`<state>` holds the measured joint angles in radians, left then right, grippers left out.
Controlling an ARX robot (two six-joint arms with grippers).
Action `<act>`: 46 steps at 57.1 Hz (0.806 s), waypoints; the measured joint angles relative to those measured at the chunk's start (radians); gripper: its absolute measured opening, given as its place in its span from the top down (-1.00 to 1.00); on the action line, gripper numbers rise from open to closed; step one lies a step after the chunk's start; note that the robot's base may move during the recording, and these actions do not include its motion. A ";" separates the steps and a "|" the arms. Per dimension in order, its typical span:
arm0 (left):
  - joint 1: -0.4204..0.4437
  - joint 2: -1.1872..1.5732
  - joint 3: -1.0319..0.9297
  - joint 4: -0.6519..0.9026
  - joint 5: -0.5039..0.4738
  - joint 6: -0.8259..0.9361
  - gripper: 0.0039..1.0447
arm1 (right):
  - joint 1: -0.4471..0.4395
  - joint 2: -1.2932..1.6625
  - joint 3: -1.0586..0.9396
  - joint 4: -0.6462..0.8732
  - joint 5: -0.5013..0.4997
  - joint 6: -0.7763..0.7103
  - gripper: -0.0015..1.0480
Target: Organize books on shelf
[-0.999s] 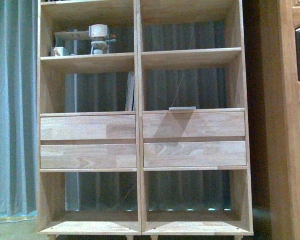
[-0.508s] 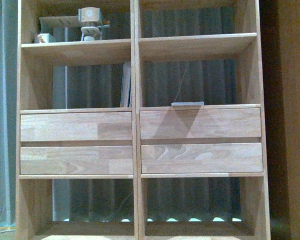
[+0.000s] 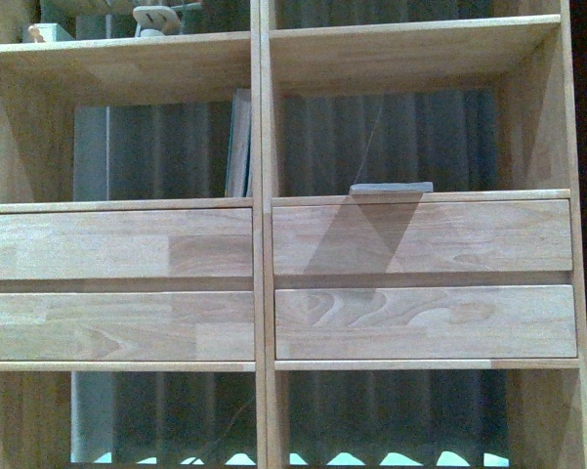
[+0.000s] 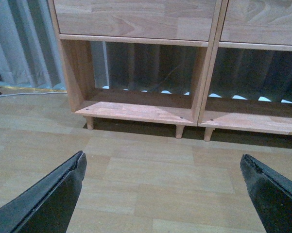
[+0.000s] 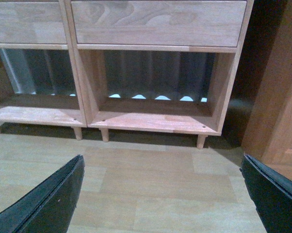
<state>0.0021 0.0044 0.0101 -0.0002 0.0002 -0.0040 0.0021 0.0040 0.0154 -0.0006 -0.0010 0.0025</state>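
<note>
Nearest, the left claw (image 4: 162,158) is spread wide with nothing between its dark fingers (image 4: 48,199), and the right claw (image 5: 163,158) is just as wide and also bare; both hang over a pale wood-look floor (image 4: 150,194). Beyond them the shelf (image 3: 262,293) stands on short legs, its bottom compartments open at the back, with a darker cabinet (image 5: 282,97) just to its right. Higher up come four plain drawer fronts (image 3: 117,244), two on each side of the central divider (image 3: 263,410). In the left compartment above the drawers a teal book (image 3: 242,142) stands upright against the divider. In the right compartment a thin book (image 3: 391,188) lies flat at the front edge, cover unreadable. One level higher on the left sits a wooden toy (image 3: 161,15), cut off by the frame. Farthest is a grey-blue curtain (image 3: 410,137).
</note>
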 joint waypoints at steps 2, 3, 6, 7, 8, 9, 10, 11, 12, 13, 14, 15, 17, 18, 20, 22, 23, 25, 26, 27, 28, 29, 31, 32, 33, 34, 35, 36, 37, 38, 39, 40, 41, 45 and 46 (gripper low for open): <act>0.000 0.000 0.000 0.000 0.000 0.000 -0.87 | 0.000 0.000 0.000 0.000 0.000 0.000 -0.87; 0.000 0.000 0.000 0.000 0.000 0.000 -0.87 | 0.000 0.000 0.000 0.000 0.000 0.000 -0.87; 0.000 0.000 0.000 0.000 0.000 0.000 -0.87 | 0.000 0.000 0.000 0.000 0.000 0.000 -0.87; 0.000 0.000 0.000 0.000 -0.001 0.000 -0.87 | 0.000 0.000 0.000 0.000 0.000 0.000 -0.87; 0.000 0.000 0.000 0.000 0.000 0.000 -0.87 | 0.000 0.000 0.000 0.000 0.000 0.000 -0.87; 0.000 0.000 0.000 0.000 0.002 0.000 -0.87 | 0.000 0.000 0.000 0.000 0.000 0.000 -0.87; 0.000 0.000 0.000 0.000 0.001 0.000 -0.87 | 0.000 0.000 0.000 0.000 0.000 0.000 -0.87; 0.000 0.000 0.000 0.000 0.000 0.000 -0.87 | 0.000 0.000 0.000 0.000 0.000 0.000 -0.87; 0.000 0.000 0.000 0.000 0.000 0.000 -0.87 | 0.000 0.000 0.000 0.000 0.000 0.000 -0.87; 0.000 0.000 0.000 0.000 0.001 0.000 -0.87 | 0.000 0.000 0.000 0.000 0.000 0.000 -0.87; 0.000 0.000 0.000 0.000 0.000 0.000 -0.87 | 0.000 0.000 0.000 0.000 0.000 0.000 -0.87; 0.000 0.000 0.000 0.000 0.000 0.000 -0.87 | 0.000 0.000 0.000 0.000 0.000 0.000 -0.87; 0.000 0.001 0.000 0.000 0.000 0.000 -0.87 | 0.000 0.000 0.000 0.000 0.000 0.000 -0.87; 0.000 0.001 0.000 0.000 0.002 0.000 -0.87 | 0.000 0.000 0.000 0.000 0.000 0.000 -0.87; 0.000 0.000 0.000 0.000 0.000 0.000 -0.87 | 0.000 0.000 0.000 0.000 0.000 0.000 -0.87; 0.000 0.000 0.000 0.000 0.000 0.000 -0.87 | 0.000 0.000 0.000 0.000 0.000 0.000 -0.87; 0.000 0.000 0.000 0.000 0.000 0.000 -0.87 | 0.000 0.000 0.000 0.000 -0.001 0.000 -0.87; 0.000 0.000 0.000 0.000 -0.001 0.000 -0.87 | 0.000 0.000 0.000 0.000 0.000 0.000 -0.87; 0.000 0.000 0.000 0.000 -0.001 0.000 -0.87 | 0.000 0.000 0.000 0.000 0.000 0.000 -0.87; 0.000 0.000 0.000 0.000 0.000 0.000 -0.87 | 0.000 0.000 0.000 0.000 0.000 0.000 -0.87; 0.000 0.000 0.000 0.000 0.001 0.000 -0.87 | 0.000 0.000 0.000 0.000 0.000 0.000 -0.87; 0.000 0.000 0.000 0.000 0.000 0.000 -0.87 | 0.000 0.000 0.000 0.000 0.000 0.000 -0.87; 0.000 0.001 0.000 0.000 0.000 0.000 -0.87 | 0.000 0.000 0.000 0.000 0.000 0.000 -0.87; 0.000 0.001 0.000 0.000 0.000 0.000 -0.87 | 0.000 0.000 0.000 0.000 0.000 0.000 -0.87; 0.000 0.000 0.000 0.000 -0.001 0.000 -0.87 | 0.000 0.000 0.000 0.000 0.000 0.000 -0.87; 0.000 0.000 0.000 0.000 -0.001 0.000 -0.87 | 0.000 0.000 0.000 0.000 0.000 0.000 -0.87; 0.000 0.000 0.000 0.000 0.000 0.000 -0.87 | 0.000 0.000 0.000 0.000 0.000 0.000 -0.87; 0.000 0.000 0.000 0.000 0.001 0.000 -0.87 | 0.000 0.000 0.000 0.000 0.000 0.000 -0.87; 0.000 0.000 0.000 0.000 0.000 0.000 -0.87 | 0.000 0.000 0.000 0.000 0.000 0.000 -0.87; 0.000 0.000 0.000 0.000 0.000 0.000 -0.87 | 0.000 0.000 0.000 0.000 0.000 0.000 -0.87; 0.000 0.000 0.000 0.000 0.000 0.000 -0.87 | 0.000 0.000 0.000 0.000 0.001 0.000 -0.87; 0.000 0.000 0.000 0.000 0.000 0.000 -0.87 | 0.000 0.000 0.000 0.000 0.000 0.000 -0.87; 0.000 0.000 0.000 0.000 0.000 0.000 -0.87 | 0.000 0.000 0.000 0.000 0.000 0.000 -0.87; 0.000 0.000 0.000 0.000 0.000 0.000 -0.87 | 0.000 0.000 0.000 0.000 0.000 0.000 -0.87; 0.000 0.000 0.000 0.000 0.000 0.000 -0.87 | 0.000 0.000 0.000 0.000 0.000 0.000 -0.87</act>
<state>0.0017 0.0044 0.0101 -0.0002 0.0002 -0.0040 0.0021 0.0036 0.0154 -0.0006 -0.0010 0.0025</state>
